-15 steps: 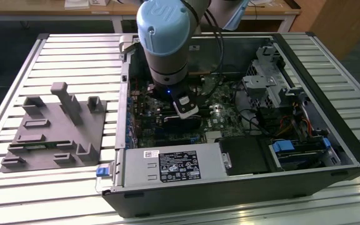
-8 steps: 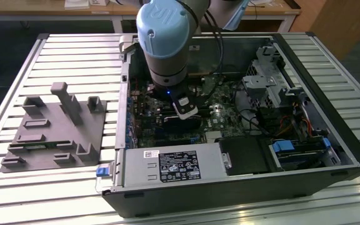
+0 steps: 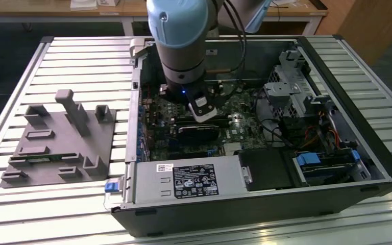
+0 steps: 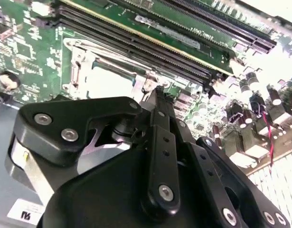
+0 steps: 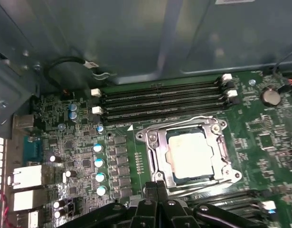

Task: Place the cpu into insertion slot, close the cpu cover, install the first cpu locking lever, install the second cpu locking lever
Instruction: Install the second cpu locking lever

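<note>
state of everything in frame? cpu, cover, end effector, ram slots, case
cpu, seated flat, top showing through the cover's opening
cover, down around the cpu
end effector, shut, holding nothing, just beside the cover's edge
ram slots, empty on one side of the cpu, one stick in on the other
case, lying on its side, side panel off

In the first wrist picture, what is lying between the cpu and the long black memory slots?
In the first wrist view, the silver frame of the cpu cover and a narrow strip of green board lie between the cpu and the memory slots.
</note>
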`<state>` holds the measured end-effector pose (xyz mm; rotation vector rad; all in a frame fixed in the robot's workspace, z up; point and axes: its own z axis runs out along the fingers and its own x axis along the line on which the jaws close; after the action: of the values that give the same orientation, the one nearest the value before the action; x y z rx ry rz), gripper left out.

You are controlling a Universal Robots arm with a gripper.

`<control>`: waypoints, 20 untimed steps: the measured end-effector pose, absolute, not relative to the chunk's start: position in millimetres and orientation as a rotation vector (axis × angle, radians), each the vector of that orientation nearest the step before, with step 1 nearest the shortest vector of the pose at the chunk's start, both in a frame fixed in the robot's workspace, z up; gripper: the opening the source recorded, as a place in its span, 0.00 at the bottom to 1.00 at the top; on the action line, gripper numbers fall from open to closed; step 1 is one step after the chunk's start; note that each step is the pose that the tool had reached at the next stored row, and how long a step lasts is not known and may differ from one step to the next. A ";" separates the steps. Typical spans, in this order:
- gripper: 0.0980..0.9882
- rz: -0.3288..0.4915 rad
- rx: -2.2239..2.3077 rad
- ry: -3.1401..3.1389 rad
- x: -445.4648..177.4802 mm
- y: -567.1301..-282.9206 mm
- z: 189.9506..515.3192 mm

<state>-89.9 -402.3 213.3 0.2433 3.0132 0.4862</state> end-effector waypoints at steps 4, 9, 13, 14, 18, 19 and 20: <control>0.01 0.451 0.243 3.017 -84.0 -402.3 217.7; 0.01 0.394 0.245 3.021 -70.0 -402.2 217.7; 0.01 0.352 0.243 3.024 -62.4 -400.0 217.8; 0.01 0.342 0.243 3.025 -61.0 -399.0 217.8; 0.01 0.312 0.242 3.026 -56.5 -390.8 217.8; 0.01 0.306 0.241 3.027 -55.7 -387.8 217.8; 0.01 0.300 0.241 3.027 -54.9 -384.8 217.8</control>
<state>-54.9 -384.8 217.8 0.2410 3.0270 0.3002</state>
